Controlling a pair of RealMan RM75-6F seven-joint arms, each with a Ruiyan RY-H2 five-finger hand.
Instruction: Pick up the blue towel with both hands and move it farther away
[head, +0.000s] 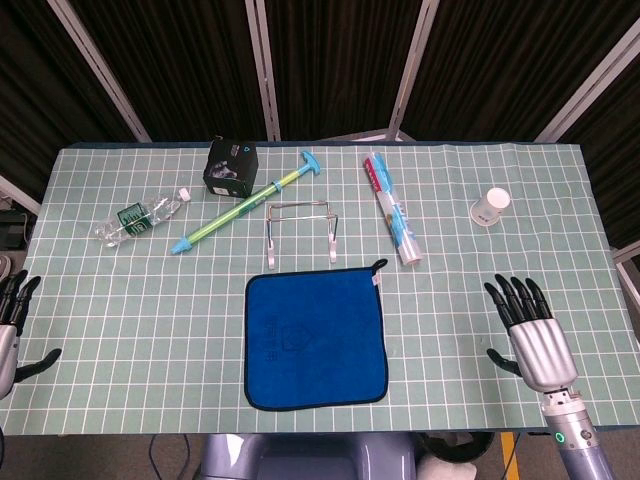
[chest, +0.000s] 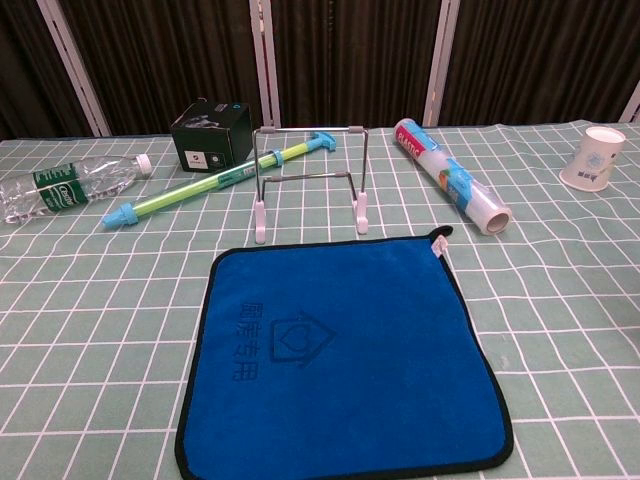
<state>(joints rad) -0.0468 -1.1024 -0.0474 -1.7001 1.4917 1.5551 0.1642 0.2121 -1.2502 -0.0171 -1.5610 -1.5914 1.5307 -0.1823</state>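
Blue towel (chest: 340, 350) flat, untouched

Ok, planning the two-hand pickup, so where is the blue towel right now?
The blue towel lies flat at the near centre of the table in the head view, just in front of the metal wire stand, between the left hand and right hand.

The flat blue square towel with black edging (head: 315, 338) lies on the green gridded surface (head: 130, 340) with bare cloth on its left and right sides, between it and each hand. Just beyond its far edge stands a thin wire stand with white feet (head: 301, 231), blocking the way straight back. Behind that lie a long green-and-blue plastic pump (head: 245, 202) and a small black box (head: 231, 168); a rolled plastic-wrap tube (head: 392, 208) lies at the far right corner, near the towel's loop.
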